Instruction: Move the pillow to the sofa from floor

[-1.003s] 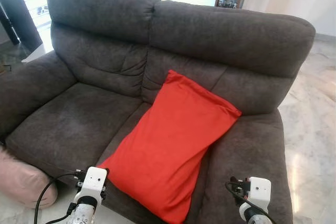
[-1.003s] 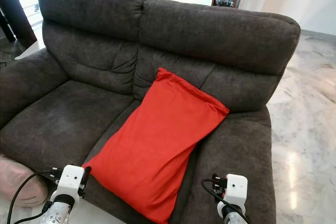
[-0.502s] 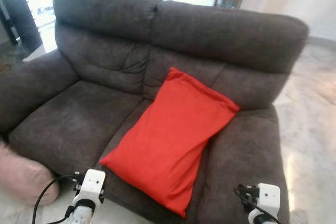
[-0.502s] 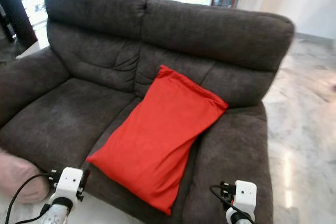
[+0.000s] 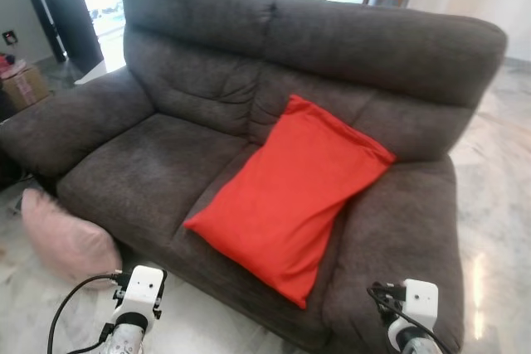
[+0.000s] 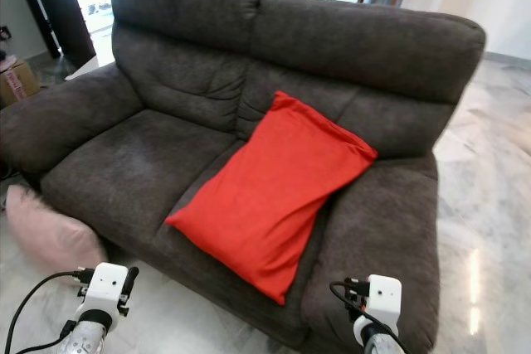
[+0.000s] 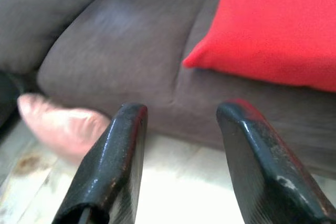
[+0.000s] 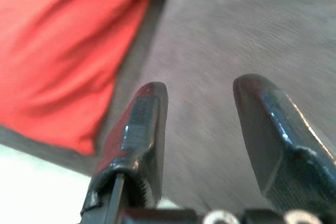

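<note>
Both claws parted, empty, left claw (image 7: pixel 178 124) near pink pillow (image 5: pixel 66 238) on floor, prob. untouched

1. Left gripper (image 7: pixel 181 116): jaws apart, nothing between them.
2. Sofa (image 7: pixel 126 51) lies beyond the jaws.
3. Red pillow (image 7: pixel 278 24) rests on the sofa.
4. Pink pillow (image 7: pixel 60 124) lies on the floor (image 7: pixel 173 182), against the sofa.

Both wrist views are motion-blurred; the pink pillow (image 5: pixel 66 238) at eight o'clock is against the sofa (image 5: pixel 158 163) front
</note>
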### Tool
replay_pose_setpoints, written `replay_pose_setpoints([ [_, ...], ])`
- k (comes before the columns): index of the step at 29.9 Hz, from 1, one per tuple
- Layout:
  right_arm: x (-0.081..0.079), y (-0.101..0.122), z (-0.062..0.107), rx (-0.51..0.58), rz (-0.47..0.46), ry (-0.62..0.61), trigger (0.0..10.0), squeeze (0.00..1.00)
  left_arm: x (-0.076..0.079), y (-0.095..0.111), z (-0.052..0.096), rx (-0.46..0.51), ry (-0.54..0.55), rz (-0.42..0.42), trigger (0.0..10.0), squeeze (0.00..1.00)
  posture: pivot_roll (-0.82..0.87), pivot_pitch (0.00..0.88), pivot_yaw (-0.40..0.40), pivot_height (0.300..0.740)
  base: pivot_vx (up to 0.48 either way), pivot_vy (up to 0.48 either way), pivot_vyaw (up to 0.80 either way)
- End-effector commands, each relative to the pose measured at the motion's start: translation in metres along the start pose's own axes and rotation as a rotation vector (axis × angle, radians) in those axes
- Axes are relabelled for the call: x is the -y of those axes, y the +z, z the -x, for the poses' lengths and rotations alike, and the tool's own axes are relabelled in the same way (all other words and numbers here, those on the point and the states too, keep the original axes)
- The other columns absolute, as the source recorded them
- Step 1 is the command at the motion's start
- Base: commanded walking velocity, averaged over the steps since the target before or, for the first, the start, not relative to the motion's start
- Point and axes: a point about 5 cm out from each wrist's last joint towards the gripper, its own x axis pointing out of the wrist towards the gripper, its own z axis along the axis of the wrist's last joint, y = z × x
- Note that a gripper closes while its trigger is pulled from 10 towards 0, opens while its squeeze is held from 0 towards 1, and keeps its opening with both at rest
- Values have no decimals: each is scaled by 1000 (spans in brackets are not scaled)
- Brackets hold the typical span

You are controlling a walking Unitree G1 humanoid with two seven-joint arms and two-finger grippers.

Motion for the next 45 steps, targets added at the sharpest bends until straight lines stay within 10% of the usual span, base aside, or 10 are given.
replay_pose_setpoints([
  [1,0,4,-3,0,-11,-13,10000,0,-4,6,-5,20,8,0,10000,0,79,0,-40,740,0,0,0],
  [12,16,-2,0,-55,-54,-123,10000,0,-7,7,-6,24,5,-10,10000,0,84,0,-35,740,0,0,0],
  [23,58,-27,21,-306,206,-487,10000,0,-13,-1,-2,-16,8,-32,10000,0,92,0,-29,740,0,0,0],
  [36,43,-78,52,-611,465,-343,10000,0,-16,-10,4,-52,21,-25,10000,0,94,0,-28,740,0,0,0],
  [45,19,-83,48,-563,232,-166,10000,0,-17,-12,6,-62,22,17,10000,0,95,0,-26,740,0,0,0],
])
